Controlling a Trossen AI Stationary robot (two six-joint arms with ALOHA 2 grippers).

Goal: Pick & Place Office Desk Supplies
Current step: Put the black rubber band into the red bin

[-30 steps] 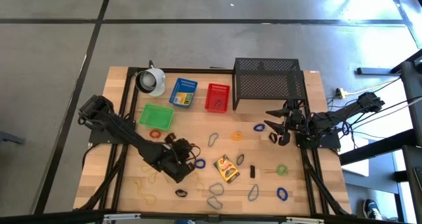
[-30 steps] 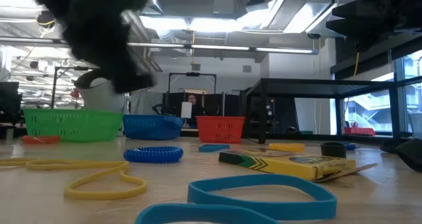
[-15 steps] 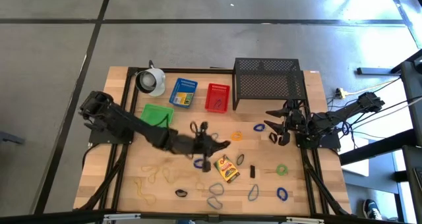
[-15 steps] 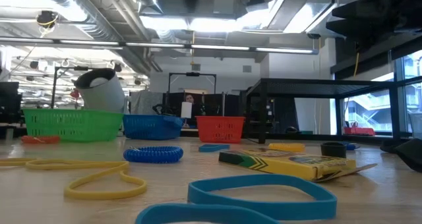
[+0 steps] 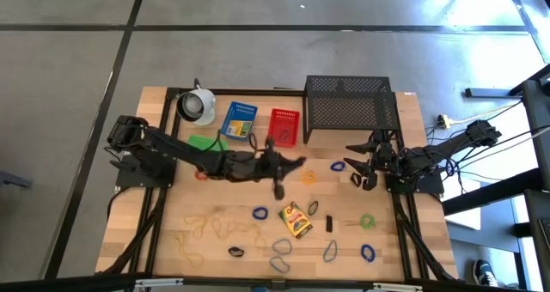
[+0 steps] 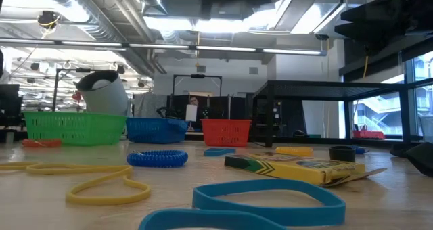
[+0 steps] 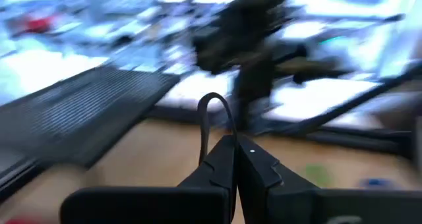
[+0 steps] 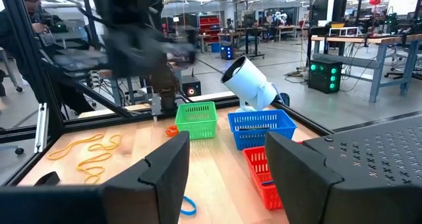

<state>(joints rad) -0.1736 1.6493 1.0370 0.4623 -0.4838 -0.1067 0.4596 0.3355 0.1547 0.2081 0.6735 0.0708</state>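
My left gripper (image 5: 295,161) reaches out over the middle of the table, in front of the red basket (image 5: 284,126), and is shut on a thin dark rubber-band loop (image 7: 212,109). Other supplies lie flat on the wood. Among them are a yellow-green crayon box (image 5: 296,219), a blue band (image 5: 259,213), yellow bands (image 5: 215,228), an orange band (image 5: 308,178) and a green band (image 5: 367,221). My right gripper (image 5: 365,167) waits open at the table's right side, with nothing between its fingers (image 8: 165,171). My left gripper pinches the dark loop between its two shut fingertips. One strand (image 7: 202,145) runs in beside them, and the loop's free arc stands out past the tips. The fingers lie about level and point toward the table's right. The loop is lifted clear of the table.
At the far side stand a green basket (image 5: 202,144), a blue basket (image 5: 240,120), the white cup-like object (image 5: 198,106) and the black wire-mesh rack (image 5: 351,107). More bands lie near the front edge, such as a blue one (image 5: 368,252) and a dark one (image 5: 237,252).
My left gripper has stayed shut. It has risen from the table's near left part and swung toward the right and far side, tipping from pointing down to about level. The blue band and crayon box have not moved.
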